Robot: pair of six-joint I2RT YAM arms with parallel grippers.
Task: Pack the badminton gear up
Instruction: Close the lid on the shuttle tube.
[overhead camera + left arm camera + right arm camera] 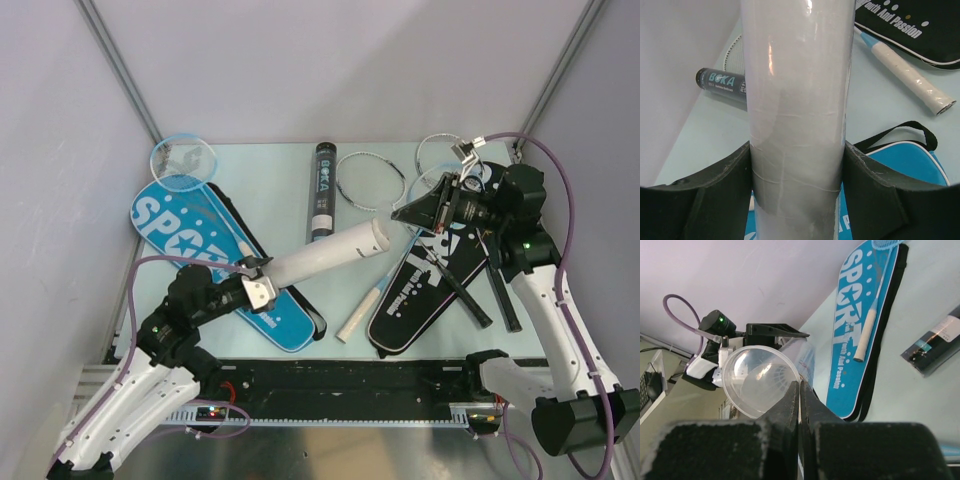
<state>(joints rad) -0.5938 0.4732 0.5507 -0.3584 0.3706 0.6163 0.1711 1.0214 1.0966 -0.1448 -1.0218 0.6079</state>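
The left gripper (260,286) is clamped round a white tube (325,255), which is held slanted above the pale table (270,190) and pointed at the right gripper (400,213), whose jaws are pressed together at its open mouth. Below are spread a blue cover (195,240), a black cover (425,295), a black tube (322,190) and a white-handled racket (360,312). White walls (300,70) all round. "SPORT" can be read on the blue one, "BOKA" on the black tube.

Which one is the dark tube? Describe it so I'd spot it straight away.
Look at the pale table, far middle. The dark tube lies flat there, left of a silver racket hoop. Unlike the white tube, it is black, lettered BOKA, and nothing holds it.
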